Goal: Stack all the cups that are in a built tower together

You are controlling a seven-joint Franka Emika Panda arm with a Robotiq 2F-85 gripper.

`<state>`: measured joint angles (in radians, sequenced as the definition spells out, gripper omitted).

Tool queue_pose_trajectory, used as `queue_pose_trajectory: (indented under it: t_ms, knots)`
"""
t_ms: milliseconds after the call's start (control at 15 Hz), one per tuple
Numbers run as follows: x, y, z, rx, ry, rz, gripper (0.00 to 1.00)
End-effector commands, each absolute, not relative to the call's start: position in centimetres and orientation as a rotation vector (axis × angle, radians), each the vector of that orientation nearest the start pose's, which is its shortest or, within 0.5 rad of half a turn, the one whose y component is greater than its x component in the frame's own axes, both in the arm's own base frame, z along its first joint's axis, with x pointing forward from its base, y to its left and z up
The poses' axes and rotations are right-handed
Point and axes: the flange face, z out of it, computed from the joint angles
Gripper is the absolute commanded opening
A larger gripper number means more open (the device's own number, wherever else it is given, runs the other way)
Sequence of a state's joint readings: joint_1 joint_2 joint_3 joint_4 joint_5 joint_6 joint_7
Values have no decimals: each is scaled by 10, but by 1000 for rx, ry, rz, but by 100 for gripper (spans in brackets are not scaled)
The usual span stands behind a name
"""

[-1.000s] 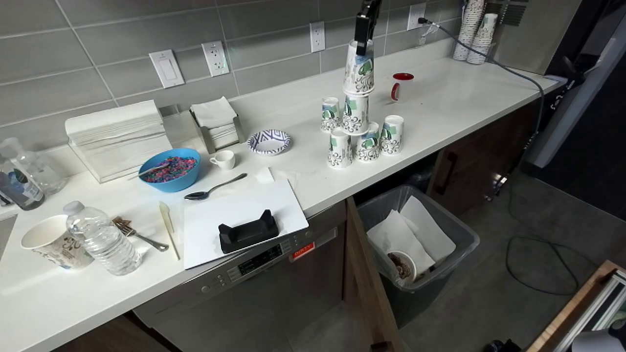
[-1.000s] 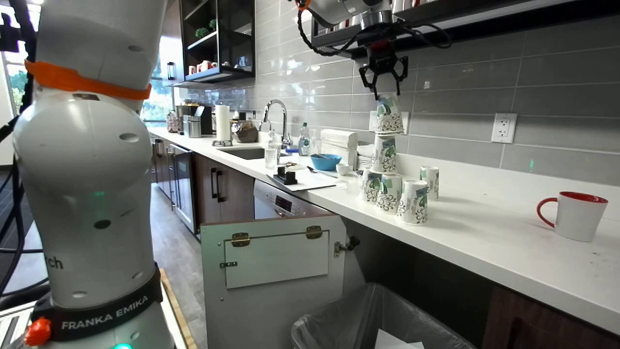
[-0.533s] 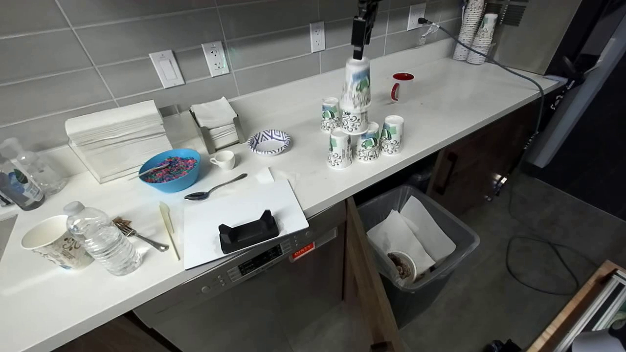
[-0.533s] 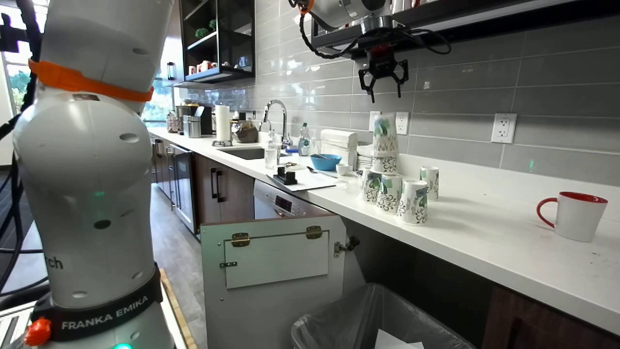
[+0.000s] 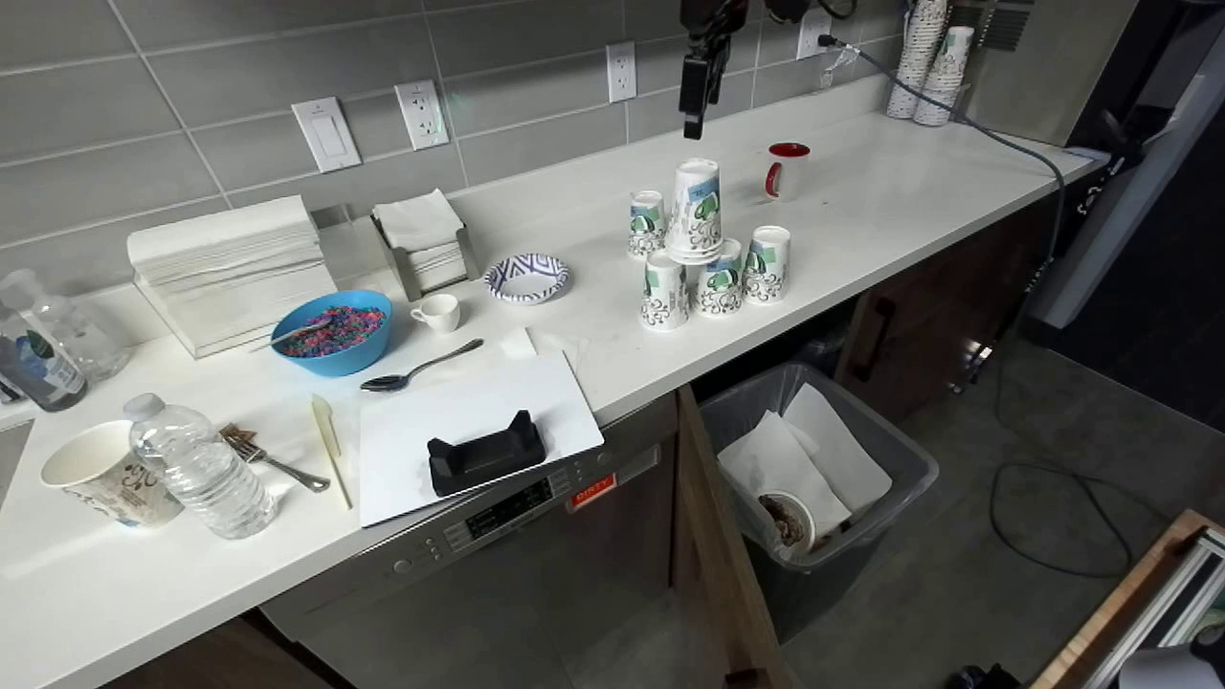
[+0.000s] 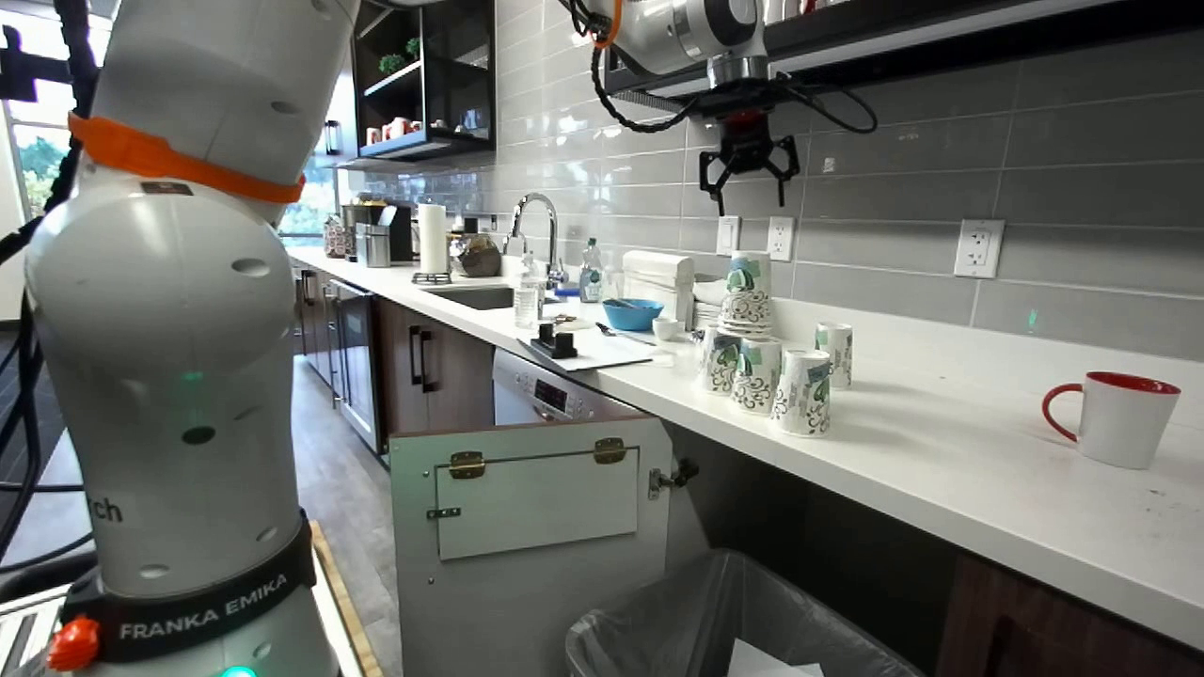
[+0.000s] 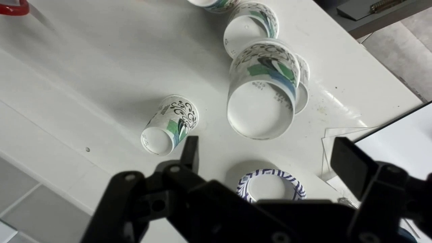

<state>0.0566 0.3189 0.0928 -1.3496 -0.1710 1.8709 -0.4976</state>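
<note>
White paper cups with green markings stand upside down on the counter. A nested stack of cups (image 5: pixel 697 212) rests on top of a front cup (image 5: pixel 665 295) and a middle cup (image 5: pixel 720 282). Beside these stand a right-hand cup (image 5: pixel 767 263) and, toward the wall, a back cup (image 7: pixel 170 125). In the wrist view the nested stack (image 7: pixel 261 108) looks largest, being nearest the camera. My gripper (image 6: pixel 751 203) hangs above the nested stack, apart from it. Its fingers (image 7: pixel 191 153) are wide apart, with nothing held between them.
A red-rimmed mug (image 6: pixel 1124 418) stands along the counter. The patterned bowl (image 5: pixel 526 277), blue bowl (image 5: pixel 368 349), small white cup (image 5: pixel 437 313) and napkin holder (image 5: pixel 426 249) are at the other side. An open trash bin (image 5: pixel 823 478) sits below the counter edge.
The upper cup was between my fingers; they have opened and it has dropped over the cup beneath, leaving a shorter nested stack. My gripper has come down slightly.
</note>
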Motion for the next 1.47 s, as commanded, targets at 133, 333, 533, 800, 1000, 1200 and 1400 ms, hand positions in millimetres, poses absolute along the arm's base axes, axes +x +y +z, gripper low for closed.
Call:
queue_pose_trajectory:
  t_ms: [133,333,533,800,1000,1200,1400]
  knots:
    - [688,77,532,-3056,-1129,-233,100]
    - [694,77,515,-3047,-1137,-188,100]
    - [698,77,502,-3037,-1144,-165,100]
    - [701,78,494,-3032,-1150,-144,73]
    - [701,78,493,-3028,-1148,-143,49]
    - [698,79,499,-3042,-1133,-150,43]
    - [693,77,514,-3066,-1119,-179,43]
